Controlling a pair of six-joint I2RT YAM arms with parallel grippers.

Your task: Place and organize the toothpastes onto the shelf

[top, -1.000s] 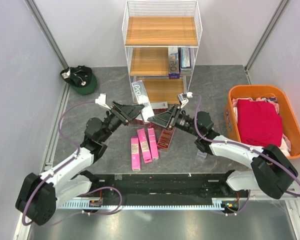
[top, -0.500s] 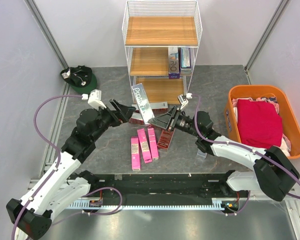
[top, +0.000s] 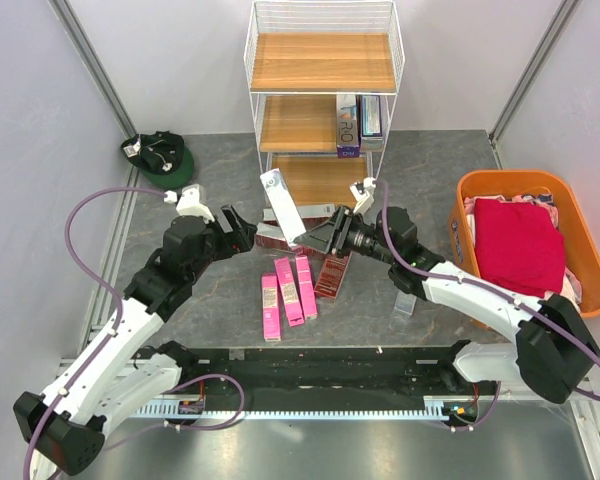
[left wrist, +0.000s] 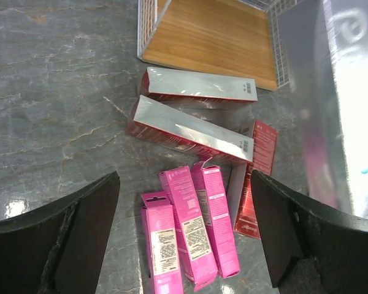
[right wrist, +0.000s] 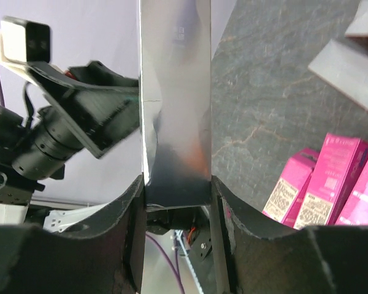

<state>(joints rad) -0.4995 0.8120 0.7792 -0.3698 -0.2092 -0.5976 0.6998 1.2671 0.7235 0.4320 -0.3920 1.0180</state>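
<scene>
Silver toothpaste box (top: 283,206) gripped by right jaws.

shelf (top: 323,60): white wire, wood boards; silver box (right wrist: 175,110): glossy; table (left wrist: 61,92): smooth stone-look

— Shelf?
— White wire rack (top: 323,62), three wooden boards, top centre of frame. Lettered silver boxes (top: 360,122) upright at right end of middle board.
— And loose?
— Three pink boxes (top: 288,290) flat, side by side, mid-frame on the grey surface (top: 430,170). Two dark red boxes (left wrist: 190,130) lying crosswise just above them, near the bottom board; a third dark red box (left wrist: 260,147) right of the pink. One silver box (top: 283,207) raised, tilted, lower end pinched in the right tool (top: 315,238).
</scene>
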